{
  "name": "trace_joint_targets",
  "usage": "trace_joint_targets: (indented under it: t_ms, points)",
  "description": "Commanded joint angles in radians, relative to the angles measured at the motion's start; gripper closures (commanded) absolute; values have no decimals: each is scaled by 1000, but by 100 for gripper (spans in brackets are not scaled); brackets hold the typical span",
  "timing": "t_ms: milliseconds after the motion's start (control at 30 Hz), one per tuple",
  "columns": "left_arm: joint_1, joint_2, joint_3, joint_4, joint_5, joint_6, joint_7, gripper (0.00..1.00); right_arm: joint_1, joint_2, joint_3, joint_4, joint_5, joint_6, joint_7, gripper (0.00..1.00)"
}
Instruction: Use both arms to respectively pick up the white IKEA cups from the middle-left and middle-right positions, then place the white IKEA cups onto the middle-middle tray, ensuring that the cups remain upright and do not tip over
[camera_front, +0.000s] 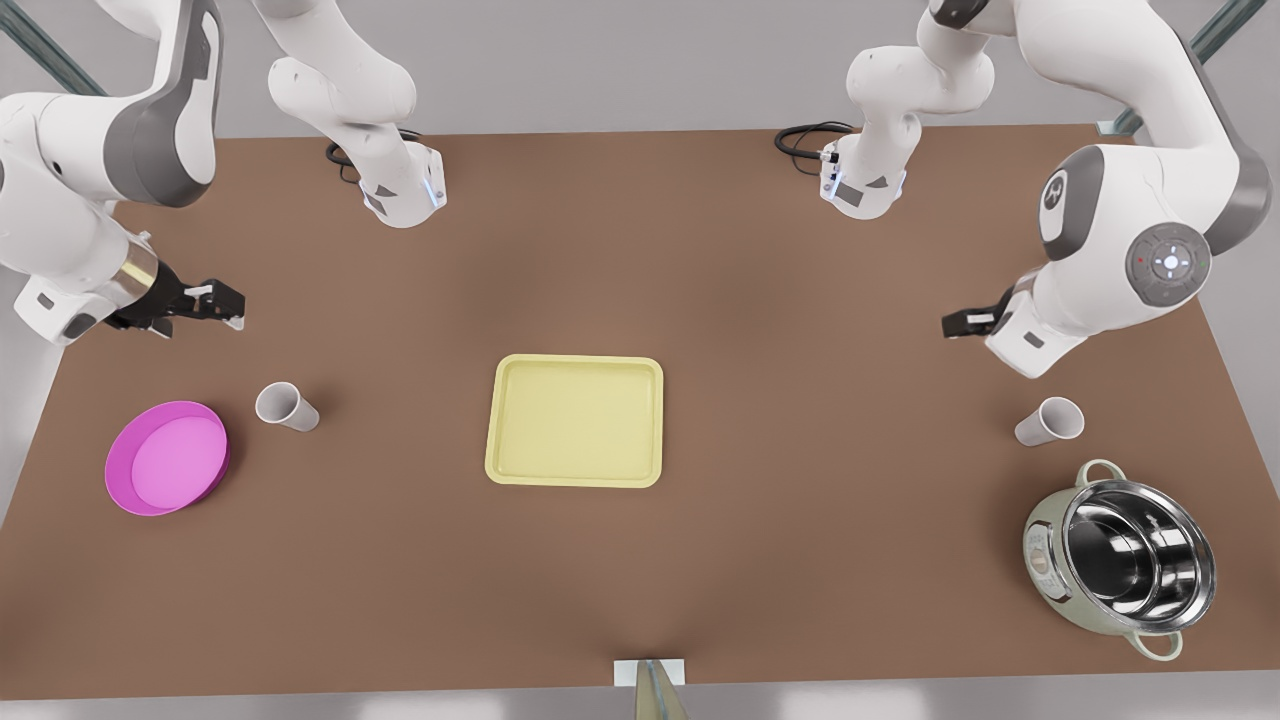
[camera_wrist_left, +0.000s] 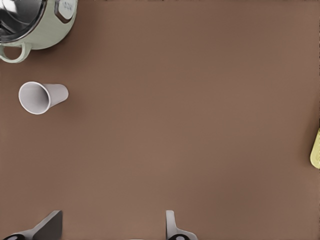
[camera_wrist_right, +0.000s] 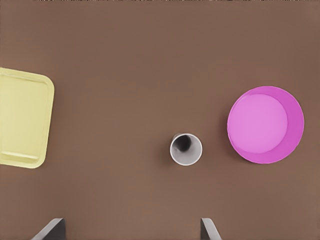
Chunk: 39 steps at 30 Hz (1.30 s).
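Front view: brown table (camera_front: 640, 250), yellow tray (camera_front: 576, 420) at centre, bare. Cup by plate (camera_front: 287, 407) upright on front view's left, just beside magenta plate (camera_front: 167, 457), not touching. Cup by pot (camera_front: 1049, 421) upright on front view's right, near steel pot (camera_front: 1120, 555) w/ pale green handles, apart from it. Both cups on table, well apart from tray. Right gripper (camera_front: 222, 300) on front view's left, up above table, beyond cup by plate, empty. Left gripper (camera_front: 962, 322) on front view's right, raised, beyond cup by pot, empty; partly hidden behind own arm here. Two arm bases at far edge.

Left wrist view: looks down on table. Cup by pot (camera_wrist_left: 42, 97) standing, greyish inside visible, close to pot (camera_wrist_left: 31, 22). Sliver of tray (camera_wrist_left: 316, 148) at frame edge, far from cup. Left gripper (camera_wrist_left: 111, 226) fingers spread wide, nothing between; cup off to one side, not between fingertips.

Right wrist view: looks down. Cup by plate (camera_wrist_right: 186, 148) upright, mouth seen from above, between tray (camera_wrist_right: 22, 117) and plate (camera_wrist_right: 265, 124), nearer plate. Right gripper (camera_wrist_right: 131, 228) fingers spread wide, nothing held; cup roughly ahead of gap btw fingertips, clear of both.
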Motion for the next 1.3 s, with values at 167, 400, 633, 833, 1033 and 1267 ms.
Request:
trace_joint_targets:
  t_ms: [167,400,633,833,1033,1267]
  points:
    - [109,95,148,-237,-16,449,335,0,-127,228,-32,13,-9,121,-174,0]
    - [238,180,275,-404,-16,857,520,0,-242,444,-32,21,4,344,-209,0]
    - [264,250,275,-400,-56,967,517,0,-236,360,-21,-263,7,654,-217,0]
    - [299,329,274,-409,-56,966,520,0,-234,335,-21,-422,7,769,-215,0]
    - [298,349,268,-449,-74,947,515,41,-243,372,-23,-451,8,784,-215,0]
    - [293,300,214,-443,-169,881,514,79,-240,401,-21,-453,8,786,-215,18]
